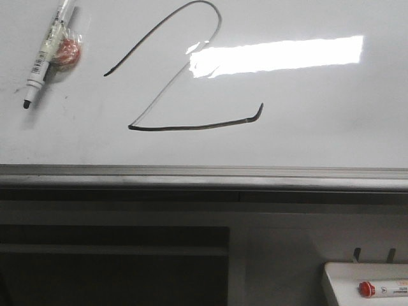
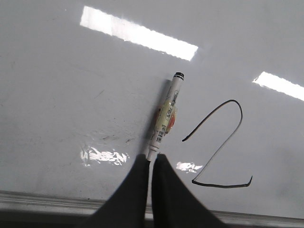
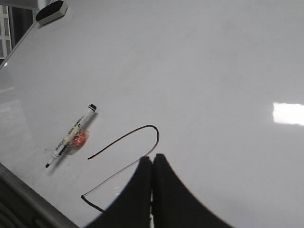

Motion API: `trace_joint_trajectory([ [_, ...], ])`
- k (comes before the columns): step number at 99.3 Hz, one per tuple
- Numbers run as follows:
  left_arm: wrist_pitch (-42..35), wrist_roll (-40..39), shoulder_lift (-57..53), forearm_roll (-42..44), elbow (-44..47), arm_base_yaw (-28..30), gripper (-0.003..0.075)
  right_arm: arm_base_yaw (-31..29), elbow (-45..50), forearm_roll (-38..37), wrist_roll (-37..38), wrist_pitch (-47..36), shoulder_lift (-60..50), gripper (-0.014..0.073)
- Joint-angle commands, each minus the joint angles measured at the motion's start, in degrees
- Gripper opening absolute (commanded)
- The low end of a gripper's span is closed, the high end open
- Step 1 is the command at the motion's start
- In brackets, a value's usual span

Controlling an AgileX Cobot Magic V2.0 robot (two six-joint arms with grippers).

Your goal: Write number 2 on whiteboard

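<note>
Left wrist view: the left gripper (image 2: pixel 152 164) has its fingers pressed together, nothing between them, tips just beside the writing end of the marker (image 2: pixel 165 116). That marker lies flat on the whiteboard (image 2: pixel 71 95), uncapped, black tip showing, with an orange-red blob in clear wrap taped to its barrel.

Right wrist view: the right gripper (image 3: pixel 152 166) is closed too, fingers together and empty, poised over the diagonal of the 2 (image 3: pixel 130 142). An eraser (image 3: pixel 51 11) sits at the far corner of the board.

Front view: no arms visible here. The 2 (image 1: pixel 185 83) sits mid-board, right of the marker (image 1: pixel 48 51); curved top, faint thin diagonal, darker flat base ending in a small upward tick. Glare crosses the diagonal. Below the grey rail (image 1: pixel 204 175), a small white tray (image 1: pixel 338 280) holds a red-capped marker (image 1: pixel 382 289).
</note>
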Motion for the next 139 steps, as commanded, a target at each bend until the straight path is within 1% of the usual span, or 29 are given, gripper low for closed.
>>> trace_joint_trajectory([
  [1,-3.83,0.22,0.73,0.55,-1.55,-0.46,-0.002,-0.3,-1.51,-1.03,-0.4,-3.0,0.19,-0.0077],
  [23,-3.95,0.22,0.73,0.57,-0.04,-0.46,-0.002,-0.3,-1.51,-1.03,-0.4,-3.0,0.19,-0.0077],
  [33,-3.95,0.22,0.37,4.22,2.41,-0.33,-0.002,-0.3,-1.51,-1.03,-0.4,-3.0,0.19,-0.0077],
  [40,-5.37,0.22,-0.39,7.77,4.93,0.16,-0.002,-0.3,-1.51,-1.03,-0.4,-3.0,0.19,-0.0077],
  [49,-8.24,2.23,-0.88,7.39,8.3,1.48,-0.002,-0.3,-1.51,-1.03,-0.4,-3.0,0.19,-0.0077],
  [52,-10.05,4.65,-0.88,6.03,9.44,2.0,-0.002,-0.3,-1.51,-1.03,-0.4,-3.0,0.19,-0.0077],
  [57,-14.47,11.42,-0.88,2.69,10.65,3.08,-0.002,-0.3,-1.51,-1.03,-0.4,-3.0,0.19,-0.0077],
  [59,-17.02,13.44,-0.88,0.79,11.05,3.61,-0.002,-0.3,-1.51,-1.03,-0.4,-3.0,0.19,-0.0077],
  [63,-23.26,20.43,-0.88,-3.03,11.52,4.73,-0.002,-0.3,-1.51,-1.03,-0.4,-3.0,0.19,-0.0077],
  [64,-24.51,23.04,-0.88,-4.78,11.77,4.93,-0.002,-0.3,-1.51,-1.03,-0.4,-3.0,0.19,-0.0077],
  [66,-28.27,25.82,-0.88,-7.84,12.05,5.54,-0.002,-0.3,-1.51,-1.03,-0.4,-3.0,0.19,-0.0077],
  [67,-30.88,28.77,-0.88,-9.0,12.13,5.93,-0.002,-0.3,-1.51,-1.03,-0.4,-3.0,0.19,-0.0077],
  [68,-32.16,30.29,-0.88,-11.49,12.12,6.14,-0.002,-0.3,-1.51,-1.03,-0.4,-3.0,0.19,-0.0077],
  [70,-35.89,35.07,-0.88,-14.13,12.43,6.73,-0.002,-0.3,-1.51,-1.03,-0.4,-3.0,0.19,-0.0077],
  [71,-37.11,38.25,-0.88,-16.75,12.57,6.91,-0.002,-0.3,-1.51,-1.03,-0.4,-3.0,0.19,-0.0077],
  [74,-42.41,44.0,-0.88,-21.4,12.83,7.79,-0.002,-0.3,-1.51,-1.03,-0.4,-3.0,0.19,-0.0077],
  [78,-45.86,49.99,-0.88,-26.82,13.05,8.63,-0.002,-0.3,-1.51,-1.03,-0.4,-3.0,0.19,-0.0077],
  [81,-47.29,53.05,-0.88,-29.58,12.99,9.53,-0.002,-0.3,-1.51,-1.03,-0.4,-3.0,0.19,-0.0077],
  [85,-46.68,56.0,-0.88,-32.07,13.08,10.54,-0.002,-0.3,-1.51,-1.03,-0.4,-3.0,0.19,-0.0077],
  [86,-35.46,57.63,-0.88,-34.57,16.58,17.03,-0.002,-0.3,-1.51,-1.03,-0.4,-3.0,0.19,-0.0077],
  [100,-33.73,57.63,-0.88,-34.78,21.33,21.32,-0.002,-0.3,-1.51,-1.03,-0.4,-3.0,0.19,-0.0077],
  [102,-32.1,57.63,-0.88,-34.78,21.34,21.82,-0.002,-0.3,-1.51,-1.03,-0.4,-3.0,0.19,-0.0077],
  [118,-20.93,57.63,-1.53,-34.78,21.2,23.79,-0.002,-0.3,-1.51,-1.03,-0.4,-3.0,0.19,-0.0077],
  [125,-17.64,57.63,-2.8,-34.78,21.2,23.79,-0.002,-0.3,-1.51,-1.03,-0.4,-3.0,0.19,-0.0077],
  [131,-16.43,57.63,-4.53,-34.78,21.2,23.79,-0.002,-0.3,-1.51,-1.03,-0.4,-3.0,0.19,-0.0077],
  [139,-17.17,57.63,-6.31,-34.78,21.2,23.79,-0.002,-0.3,-1.51,-1.03,-0.4,-3.0,0.19,-0.0077],
])
